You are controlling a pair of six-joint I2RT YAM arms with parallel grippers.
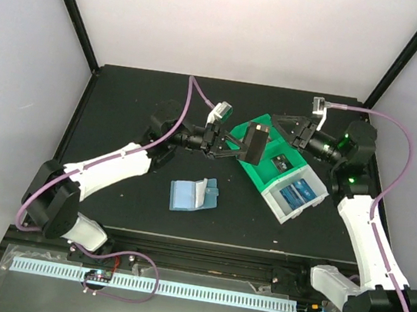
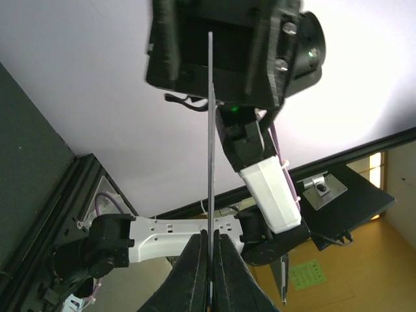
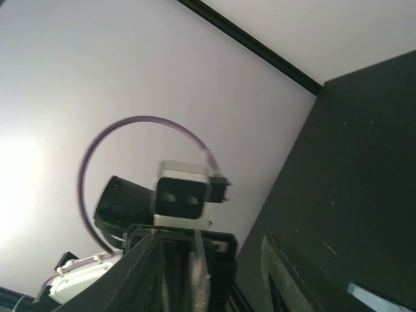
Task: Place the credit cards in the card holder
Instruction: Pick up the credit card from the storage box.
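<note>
My left gripper point(image 1: 235, 146) is shut on a credit card point(image 1: 255, 142) and holds it on edge in the air above the green bin. In the left wrist view the card point(image 2: 210, 130) shows edge-on, pinched between the fingers point(image 2: 195, 266). My right gripper point(image 1: 279, 129) is open and empty, facing the card from just beyond it. In the right wrist view the card point(image 3: 199, 273) stands between its spread fingers point(image 3: 140, 276), not touching them. The teal card holder point(image 1: 194, 195) lies open on the table, below the left gripper. More blue cards point(image 1: 299, 193) lie in the white bin.
A green bin point(image 1: 256, 175) and a white bin point(image 1: 278, 210) stand joined under the two grippers, right of the card holder. The black table ends at the enclosure walls behind and at a metal rail point(image 1: 178, 260) in front.
</note>
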